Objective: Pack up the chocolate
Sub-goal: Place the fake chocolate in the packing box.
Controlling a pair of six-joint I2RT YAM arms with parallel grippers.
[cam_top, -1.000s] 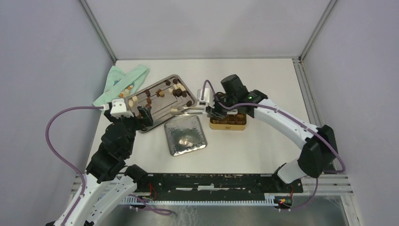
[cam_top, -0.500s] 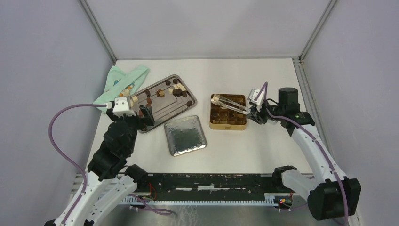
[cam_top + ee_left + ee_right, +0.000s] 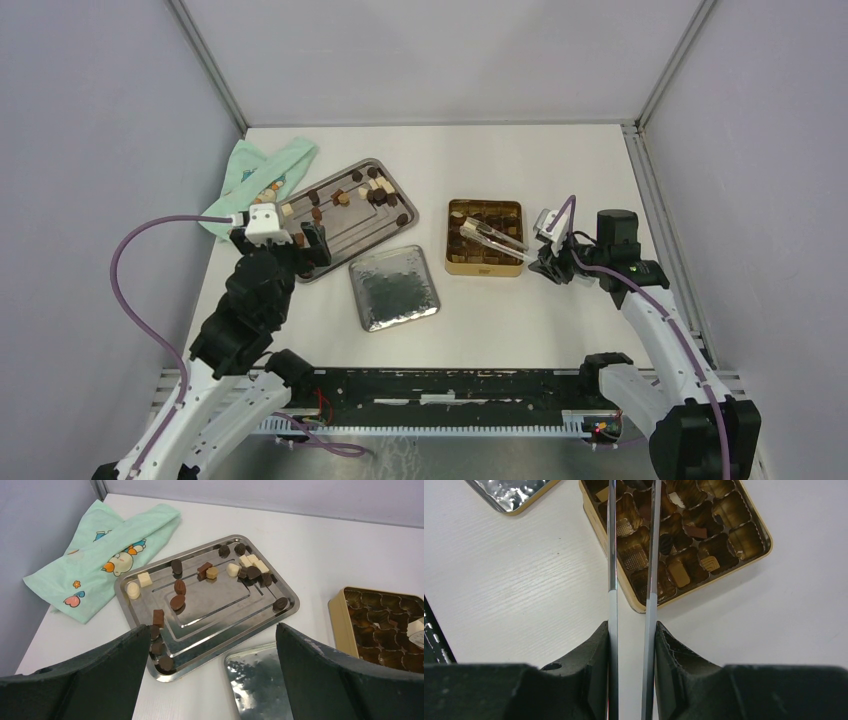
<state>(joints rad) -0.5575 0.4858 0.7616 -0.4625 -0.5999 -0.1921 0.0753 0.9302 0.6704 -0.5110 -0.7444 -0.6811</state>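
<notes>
Two right fingers (image 3: 591, 655) drew tongs (image 3: 490, 234) back over tin (image 3: 484, 268)

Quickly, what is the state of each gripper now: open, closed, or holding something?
Left gripper: open, holding nothing.
Right gripper: closed on the metal tongs, which reach over the gold tin.
</notes>
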